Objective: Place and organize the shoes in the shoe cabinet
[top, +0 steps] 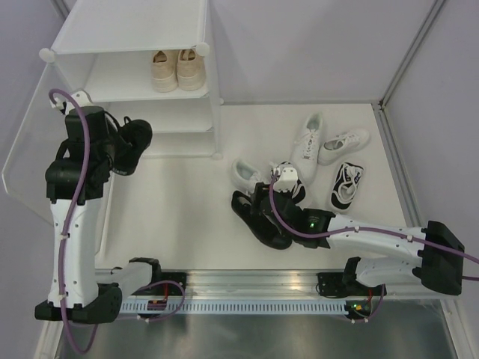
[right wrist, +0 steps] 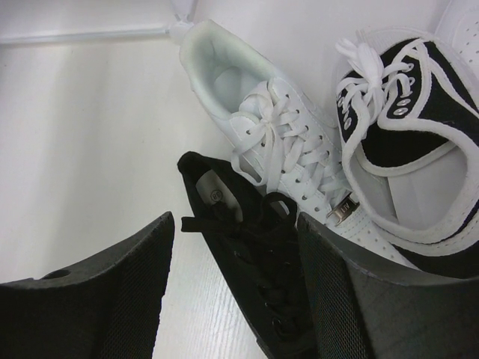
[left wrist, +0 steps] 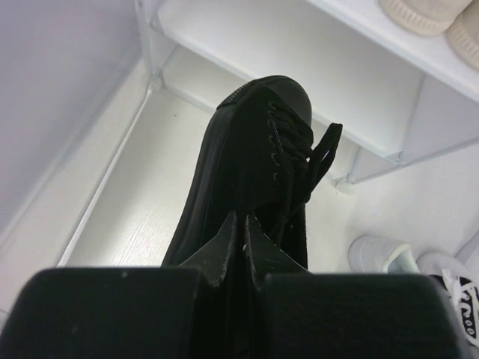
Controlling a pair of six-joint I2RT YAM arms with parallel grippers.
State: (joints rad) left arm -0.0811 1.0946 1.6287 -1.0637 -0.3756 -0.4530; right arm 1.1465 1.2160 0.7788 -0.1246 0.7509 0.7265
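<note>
My left gripper [top: 120, 153] is shut on an all-black sneaker [top: 138, 134], held in the air in front of the shoe cabinet [top: 131, 34]. In the left wrist view the gripper [left wrist: 245, 221] pinches the sneaker [left wrist: 254, 142] at its heel end, with the toe pointing at a white shelf [left wrist: 322, 67]. A beige pair [top: 178, 69] stands on a shelf. My right gripper [top: 263, 200] hovers open over the second black sneaker [top: 258, 223] on the table. In the right wrist view that sneaker [right wrist: 254, 254] lies between the spread fingers [right wrist: 112, 299], untouched.
Beside the black sneaker lie a white shoe [right wrist: 277, 127] and a black-and-white shoe [right wrist: 404, 127]. More white shoes [top: 307, 146] and another black-and-white one [top: 346, 185] lie at the right. The cabinet's frosted door panel [top: 22, 149] stands open at the left.
</note>
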